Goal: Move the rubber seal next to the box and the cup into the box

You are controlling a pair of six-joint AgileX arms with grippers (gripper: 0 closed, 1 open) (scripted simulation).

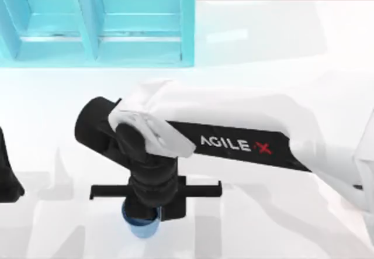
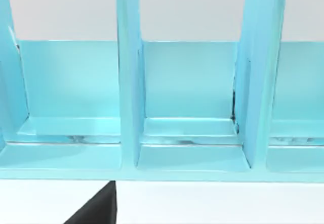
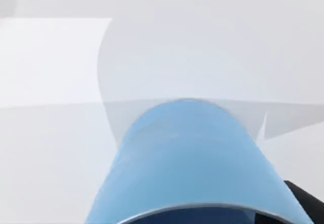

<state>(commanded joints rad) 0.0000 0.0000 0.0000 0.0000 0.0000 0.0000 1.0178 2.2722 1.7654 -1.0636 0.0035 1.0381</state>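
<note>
Cup (image 1: 140, 224), at 6 o'clock in the top view: smooth light-blue plastic, soft sheen, plain wall (image 3: 192, 158). Box (image 1: 99, 22), at 11 o'clock: turquoise, glossy plastic look, 2 dividers showing, pale streaks and faint scuffs along its floor (image 2: 187, 138). Table (image 1: 280, 42): white, smooth, semi-gloss, carrying soft reflections. Right arm (image 1: 234, 124): white shell glossy, black sleeve matt with printed lettering. Right gripper (image 1: 146, 203): matt black, ribbed wrist.
</note>
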